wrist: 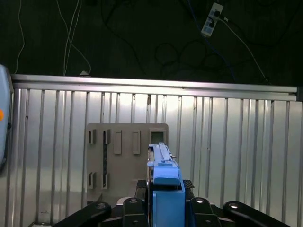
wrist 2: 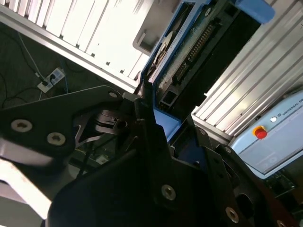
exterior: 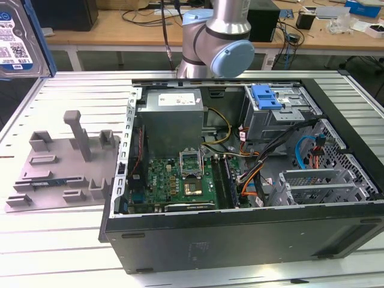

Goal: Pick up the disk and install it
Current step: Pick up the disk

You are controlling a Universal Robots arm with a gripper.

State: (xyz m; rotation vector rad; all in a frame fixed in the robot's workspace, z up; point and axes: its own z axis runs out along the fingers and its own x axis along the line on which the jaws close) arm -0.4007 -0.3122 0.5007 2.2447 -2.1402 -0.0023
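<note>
**A:** What sits nearest in the first wrist view?

**B:** The gripper, closed on the blue frame of the disk. The disk stands on edge between its black fingers.

**A:** And beyond that?

**B:** A grey holder lies on the slatted table, well apart from the disk. In the exterior view, the disk hangs high at that view's left, label showing.

**A:** What would make the carry go well?

**B:** I'd judge a firm, square grip with no tilt. It also needs height to clear the wall of the open case on the way to the bay.
</note>
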